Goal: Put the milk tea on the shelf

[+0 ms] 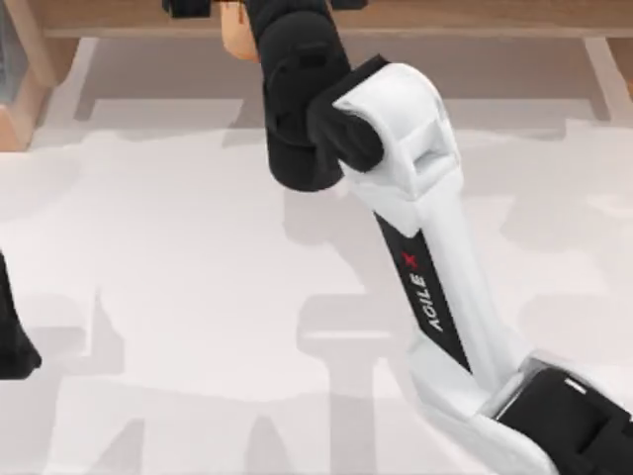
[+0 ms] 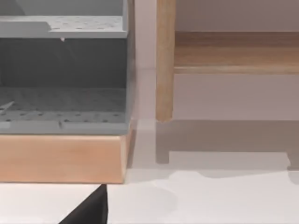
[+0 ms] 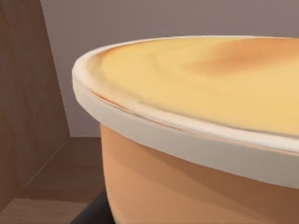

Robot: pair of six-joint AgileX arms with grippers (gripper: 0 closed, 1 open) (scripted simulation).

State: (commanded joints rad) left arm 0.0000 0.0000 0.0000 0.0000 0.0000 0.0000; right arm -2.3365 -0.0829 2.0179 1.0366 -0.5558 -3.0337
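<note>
From above, the right arm (image 1: pixel 415 247) reaches across the white tabletop (image 1: pixel 178 297) to the shelf (image 1: pixel 475 20) at the far edge. Its tool is hidden under the black wrist, so whether it is open or closed cannot be told. A sliver of the orange milk tea (image 1: pixel 237 35) peeks out just beside that wrist. The left arm (image 1: pixel 12 336) sits at the left edge.

The left wrist view shows the shelf's wooden upright (image 2: pixel 164 60) and board, beside a grey rack (image 2: pixel 63 74).

In the right wrist view, the milk tea cup (image 3: pixel 196 140) sits close, inside the shelf's brown walls (image 3: pixel 28 107).
</note>
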